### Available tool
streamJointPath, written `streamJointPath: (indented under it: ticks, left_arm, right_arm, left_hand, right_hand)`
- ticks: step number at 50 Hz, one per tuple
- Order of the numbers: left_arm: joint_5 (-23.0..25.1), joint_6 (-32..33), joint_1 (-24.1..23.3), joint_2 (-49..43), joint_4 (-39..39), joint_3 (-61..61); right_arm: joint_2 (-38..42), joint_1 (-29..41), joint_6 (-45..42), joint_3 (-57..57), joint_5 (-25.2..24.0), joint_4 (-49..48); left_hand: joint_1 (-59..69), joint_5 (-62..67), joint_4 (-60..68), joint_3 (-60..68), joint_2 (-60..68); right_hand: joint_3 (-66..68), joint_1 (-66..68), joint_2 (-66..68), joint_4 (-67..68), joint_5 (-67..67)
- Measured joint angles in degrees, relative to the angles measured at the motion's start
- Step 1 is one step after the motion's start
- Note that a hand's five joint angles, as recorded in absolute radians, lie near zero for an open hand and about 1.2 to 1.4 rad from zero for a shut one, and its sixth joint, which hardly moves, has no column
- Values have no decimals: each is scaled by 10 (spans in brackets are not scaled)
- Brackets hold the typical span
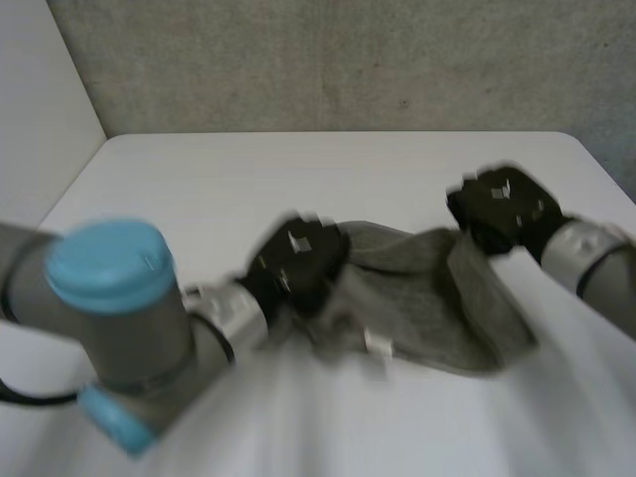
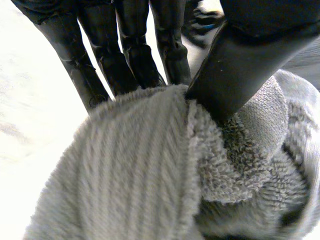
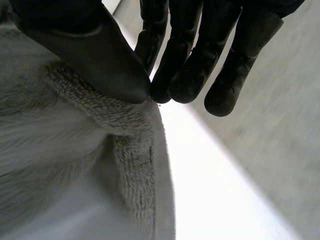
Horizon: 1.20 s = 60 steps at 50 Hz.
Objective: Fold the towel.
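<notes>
Each hand pinches one end of the grey towel (image 1: 429,298), so the cloth spans between them and sags, probably so one end can be carried over the other for a fold. The left hand (image 1: 296,263) clamps a bunched corner, its thumb (image 2: 240,75) pressing the cloth against the fingers (image 2: 132,55) behind it. The right hand (image 1: 502,207) nips the opposite edge between thumb (image 3: 95,55) and fingertips (image 3: 187,85), the hem hanging below its palm. The towel is thick terry, ribbed in places and looped in others, rumpled, and its middle seems to rest on the white table (image 1: 298,169) between the hands.
</notes>
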Motion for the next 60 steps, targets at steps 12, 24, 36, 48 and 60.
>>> streamJointPath:
  ticks: [12, 24, 36, 48, 60]
  left_arm:
    - [-59, -122, 197, 20, -3, 232]
    - [-15, -298, 278, 72, 3, 153]
    - [47, -290, 292, 74, 14, -10]
    - [86, -286, 299, 67, 70, -114]
    - [88, -225, 353, 56, 81, -123]
  right_arm:
    - [-1, 14, 359, -297, 123, -118]
    - [33, -25, 412, -276, 37, -24]
    - [87, 10, 140, -192, 8, 143]
    - [112, 4, 65, -140, 32, 177]
    - [124, 7, 63, -142, 121, 109]
  left_hand:
    - [0, 0, 3, 14, 11]
    - [0, 0, 3, 17, 15]
    - [0, -1, 3, 17, 15]
    - [0, -1, 5, 20, 16]
    - [0, -1, 0, 20, 12]
  right_hand:
    - [1, 5, 0, 0, 0]
    - [1, 6, 0, 0, 1]
    - [1, 6, 0, 0, 1]
    - [1, 6, 0, 0, 1]
    - [-71, -55, -60, -72, -66]
